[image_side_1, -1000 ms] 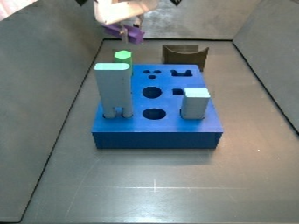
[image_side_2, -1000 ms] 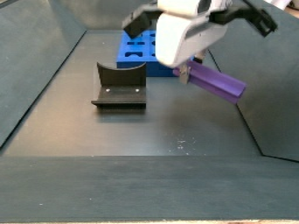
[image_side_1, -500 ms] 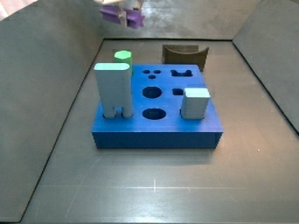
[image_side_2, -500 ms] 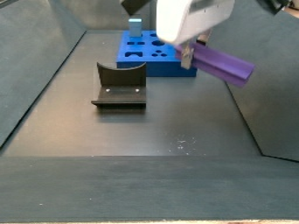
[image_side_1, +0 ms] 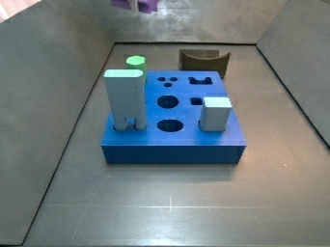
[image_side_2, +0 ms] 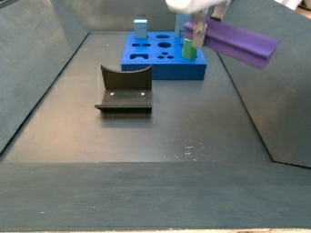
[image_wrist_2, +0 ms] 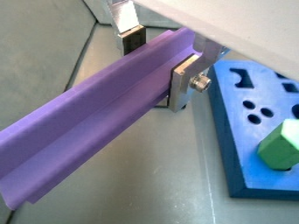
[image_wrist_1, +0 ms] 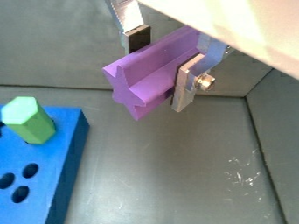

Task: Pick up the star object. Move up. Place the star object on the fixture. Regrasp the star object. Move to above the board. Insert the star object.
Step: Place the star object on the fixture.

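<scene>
My gripper (image_wrist_1: 162, 61) is shut on the star object (image_wrist_1: 149, 74), a purple ridged peg that lies crosswise between the silver fingers (image_wrist_1: 191, 80) in both wrist views. It sticks far out to one side of the gripper (image_wrist_2: 158, 61) as a long purple bar (image_wrist_2: 93, 131). In a side view the peg (image_side_2: 239, 43) hangs high in the air, beyond the dark fixture (image_side_2: 124, 89) and to the right of the blue board (image_side_2: 170, 71). In a side view only its purple tip (image_side_1: 145, 5) shows at the top edge, above and behind the board (image_side_1: 175, 150) and fixture (image_side_1: 203, 61).
On the board stand a tall pale block (image_side_1: 125, 96), a grey cube (image_side_1: 215, 113) and a green hexagonal peg (image_side_1: 134, 62). Round and shaped holes lie between them. Dark sloping walls enclose the floor on all sides.
The gripper has risen with the star object in it, almost leaving the top of one side view and climbing higher in the other. The board and fixture have not moved.
</scene>
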{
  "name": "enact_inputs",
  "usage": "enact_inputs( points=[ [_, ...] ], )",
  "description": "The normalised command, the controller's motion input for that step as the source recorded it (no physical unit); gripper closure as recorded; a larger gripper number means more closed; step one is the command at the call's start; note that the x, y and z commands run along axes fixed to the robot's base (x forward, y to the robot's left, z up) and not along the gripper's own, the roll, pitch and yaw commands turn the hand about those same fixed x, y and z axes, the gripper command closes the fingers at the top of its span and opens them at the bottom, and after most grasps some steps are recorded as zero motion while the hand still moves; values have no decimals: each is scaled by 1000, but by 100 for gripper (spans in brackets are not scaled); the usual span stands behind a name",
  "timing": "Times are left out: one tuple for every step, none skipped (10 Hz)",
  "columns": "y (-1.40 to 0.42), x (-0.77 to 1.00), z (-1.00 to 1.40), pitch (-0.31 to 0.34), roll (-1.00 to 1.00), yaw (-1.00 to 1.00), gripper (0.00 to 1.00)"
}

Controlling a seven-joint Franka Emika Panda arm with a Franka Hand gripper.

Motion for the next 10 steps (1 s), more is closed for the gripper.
enact_inputs(
  points=[
    [13, 3, 279, 96, 90, 4, 100],
    [-297, 1000, -192, -27, 18, -1000, 100],
    [-298, 1000, -228, -26, 17, -1000, 100],
    [-239, 1000, -219, -29, 12, -1000, 100],
    [-201, 1000, -182, -26, 10, -1000, 100],
    [-166, 1000, -152, -23, 7, -1000, 100],
    [-147, 1000, -145, -21, 6, -1000, 100],
    [-123, 1000, -130, -20, 5, -1000, 100],
    [-98, 1000, -114, -21, 4, -1000, 100],
    [-81, 1000, -105, -21, 3, -1000, 100]
  ],
)
